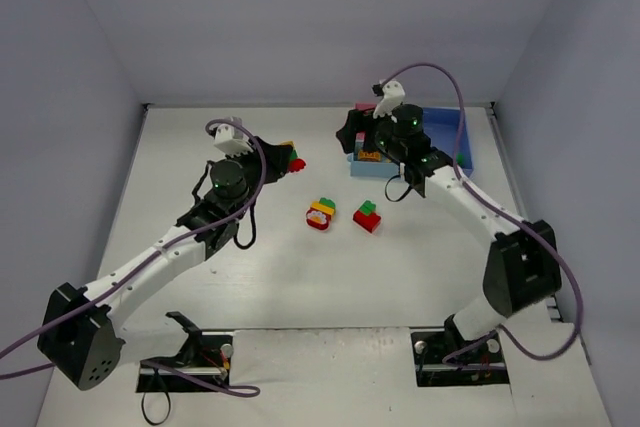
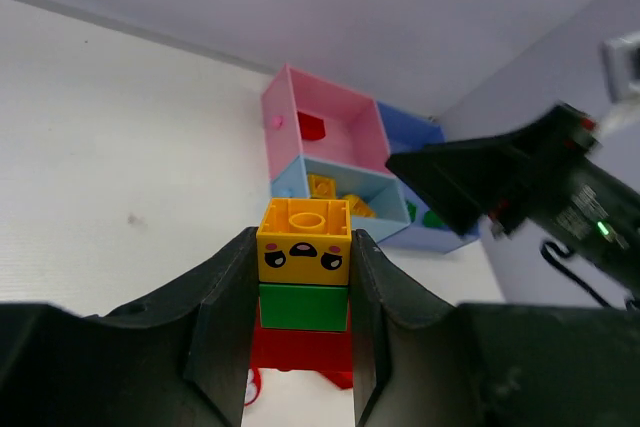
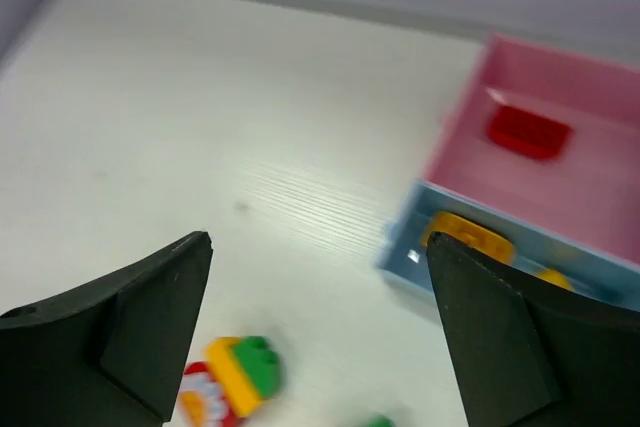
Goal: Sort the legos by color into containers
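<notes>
1. the left gripper (image 2: pixel 303 265) is pinching a stacked clump (image 2: pixel 303 292): yellow on top, green in the middle, red at the bottom. my guess is it's held out towards the other arm so the colours can be pulled apart before binning.
2. its jaws are closed just to the clump's width, flat on both sides.
3. the right gripper (image 3: pixel 315 277) is spread wide and empty, just beside the trays.
4. the pink tray (image 2: pixel 300 107) holds a red brick (image 2: pixel 312 127), and the light blue tray (image 2: pixel 290 182) holds yellow ones. two more clumps (image 1: pixel 320 213) wait on the table (image 1: pixel 200 147).
</notes>
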Robot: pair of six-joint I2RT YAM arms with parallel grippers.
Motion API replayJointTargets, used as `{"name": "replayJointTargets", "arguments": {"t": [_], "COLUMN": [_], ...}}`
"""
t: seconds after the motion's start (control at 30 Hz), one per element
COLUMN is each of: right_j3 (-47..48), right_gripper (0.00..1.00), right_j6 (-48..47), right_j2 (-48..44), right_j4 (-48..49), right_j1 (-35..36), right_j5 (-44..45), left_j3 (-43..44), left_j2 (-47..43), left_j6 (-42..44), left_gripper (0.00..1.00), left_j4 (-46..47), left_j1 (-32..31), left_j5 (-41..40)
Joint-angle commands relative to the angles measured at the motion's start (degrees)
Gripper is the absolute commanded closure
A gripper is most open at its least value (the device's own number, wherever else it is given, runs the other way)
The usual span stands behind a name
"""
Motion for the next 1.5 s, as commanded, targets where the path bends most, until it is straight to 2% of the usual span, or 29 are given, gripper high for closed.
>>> {"name": "replayJointTargets", "arguments": {"t": [0.0,0.2,0.53,0.87,1.27,1.47], "right_j3": [-3.4,-7.5,-5.3,-0.3,0.4,0.8], "right_gripper": [0.13,0.11,0.12,0.19,0.27,0.36], "right_j6": [0.5,4.0,3.4,2.9,3.2,2.4], "right_j2": [-9.4,-16.5,-15.5,-11.1,-9.6,-9.1], "right_j4": [8.4,11.3,9.2,10.0,11.3,11.2], "right_j1": [5.6,13.2,16.2,17.9,19.6,19.9], "right_j5": [-6.7,-8.9,-8.8,-9.4,-6.4,-4.6], "left_j3": [3.5,4.7,5.6,4.4,3.1,3.1], "left_j2": [0.6,2.4,1.9,0.3,0.4,1.3], "left_j6": [-6.6,-9.1,-11.5,-11.9,-11.7,-11.1], "left_gripper": [1.00,1.00,1.00,1.00,1.00,1.00], "left_j4": [10.4,13.6,15.9,16.0,15.8,16.0], "left_j1": [0.4,0.4,0.4,0.0,-0.7,-1.0], "left_j5": [-3.0,-2.2,-2.0,-1.5,-1.3,-1.0]}}
